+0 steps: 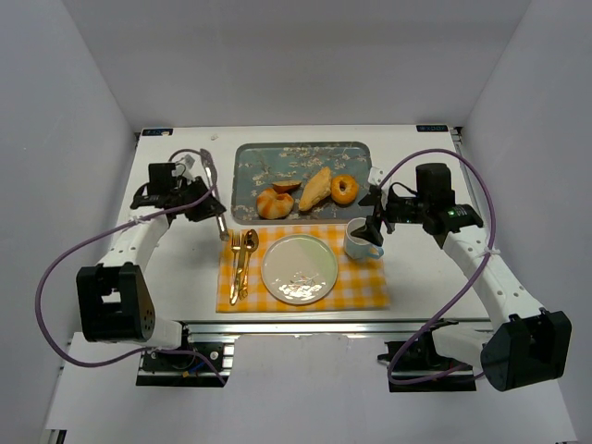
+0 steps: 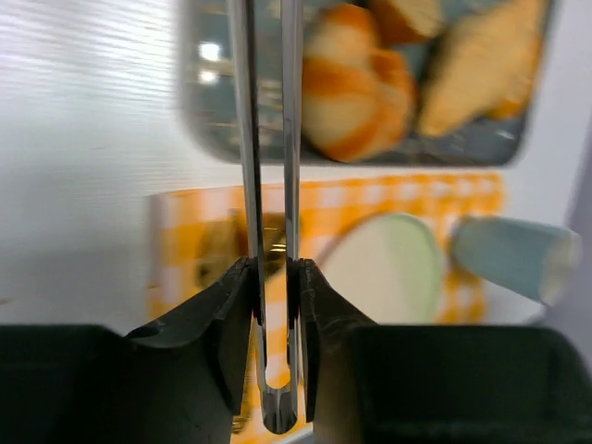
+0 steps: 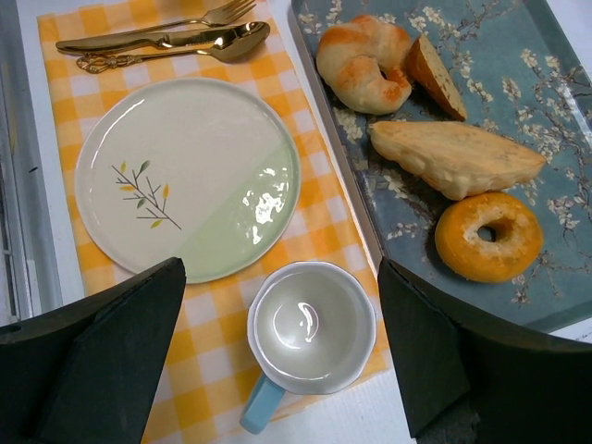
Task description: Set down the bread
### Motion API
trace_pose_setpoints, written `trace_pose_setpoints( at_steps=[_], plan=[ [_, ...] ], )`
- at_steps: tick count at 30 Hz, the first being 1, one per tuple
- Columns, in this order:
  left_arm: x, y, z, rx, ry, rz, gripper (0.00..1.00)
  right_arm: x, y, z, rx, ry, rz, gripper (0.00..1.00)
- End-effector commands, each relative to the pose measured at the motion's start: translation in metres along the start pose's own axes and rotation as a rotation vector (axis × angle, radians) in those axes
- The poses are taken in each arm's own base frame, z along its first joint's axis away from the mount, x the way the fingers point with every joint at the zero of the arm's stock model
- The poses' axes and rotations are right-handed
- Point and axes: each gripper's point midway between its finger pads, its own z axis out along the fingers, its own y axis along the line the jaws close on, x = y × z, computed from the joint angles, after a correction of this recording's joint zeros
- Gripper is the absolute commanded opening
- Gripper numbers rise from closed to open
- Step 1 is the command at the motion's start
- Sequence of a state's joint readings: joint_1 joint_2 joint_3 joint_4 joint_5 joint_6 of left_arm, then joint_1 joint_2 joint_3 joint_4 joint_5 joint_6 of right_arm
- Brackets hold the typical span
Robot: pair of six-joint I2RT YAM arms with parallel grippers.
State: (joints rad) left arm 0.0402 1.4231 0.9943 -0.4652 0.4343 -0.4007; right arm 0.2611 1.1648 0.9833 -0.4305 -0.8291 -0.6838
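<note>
Several breads lie on the blue floral tray (image 1: 250, 157): a curled roll (image 1: 275, 203), a wedge (image 1: 286, 186), a long piece (image 1: 315, 189) and a ring (image 1: 344, 189). My left gripper (image 1: 202, 200) hovers left of the tray, shut on silver tongs (image 1: 220, 222). In the left wrist view the tongs (image 2: 268, 185) run between the jaws of the left gripper (image 2: 275, 277) toward the roll (image 2: 356, 102). My right gripper (image 3: 282, 305) hangs open over the cup (image 3: 310, 328), holding nothing. The roll (image 3: 363, 60), long piece (image 3: 453, 157) and ring (image 3: 487, 236) show beside it.
A white and green plate (image 1: 298, 268) sits on a yellow checked mat (image 1: 370, 287) in front of the tray. Gold cutlery (image 1: 240, 264) lies on the mat's left side. The blue-handled cup (image 1: 361, 242) stands at the mat's right rear corner. White walls enclose the table.
</note>
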Motion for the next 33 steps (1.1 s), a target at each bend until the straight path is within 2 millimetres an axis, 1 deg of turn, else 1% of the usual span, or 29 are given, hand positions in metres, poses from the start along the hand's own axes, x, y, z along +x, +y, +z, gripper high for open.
trace_pose_setpoints(
  at_steps=[1,4,6,7,9,11,12,18,19,22,26,31,33],
  plan=[
    [0.005,-0.069,-0.007,0.261,0.066,-0.016,0.36,-0.004,-0.003,-0.001,0.016,-0.025,-0.015,0.89],
    [0.003,-0.087,-0.005,0.296,0.078,-0.025,0.42,-0.002,0.0,-0.001,0.014,-0.025,-0.014,0.89],
    [-0.001,-0.096,-0.004,0.311,0.087,-0.016,0.42,-0.003,0.0,-0.002,0.019,-0.027,-0.017,0.89],
    [0.004,-0.099,0.0,0.308,0.114,-0.019,0.44,-0.001,0.001,-0.003,0.022,-0.026,-0.016,0.89],
    [-0.001,-0.108,0.0,0.321,0.118,-0.006,0.47,0.0,0.001,-0.003,0.023,-0.025,-0.016,0.89],
    [0.002,-0.113,0.003,0.321,0.145,-0.001,0.48,0.001,0.002,-0.003,0.028,-0.023,-0.017,0.89],
    [-0.001,-0.117,0.002,0.323,0.141,0.008,0.48,0.001,0.001,-0.004,0.033,-0.023,-0.017,0.89],
    [0.001,-0.112,0.005,0.266,0.155,0.022,0.5,0.004,0.004,-0.004,0.028,-0.026,-0.01,0.89],
    [0.001,-0.111,0.003,0.259,0.151,0.026,0.52,0.005,0.004,-0.004,0.03,-0.024,-0.007,0.89],
    [-0.002,-0.107,0.0,0.221,0.133,0.033,0.53,0.007,0.005,-0.004,0.027,-0.026,-0.006,0.89],
    [-0.004,-0.097,0.001,0.16,0.123,0.031,0.53,0.008,0.005,-0.004,0.027,-0.026,-0.002,0.89],
    [-0.008,-0.093,0.004,0.133,0.108,0.03,0.53,0.008,0.006,-0.004,0.029,-0.025,-0.003,0.89],
    [-0.006,-0.091,0.009,0.128,0.127,0.027,0.53,0.009,0.005,-0.004,0.031,-0.022,0.0,0.89]
  ],
)
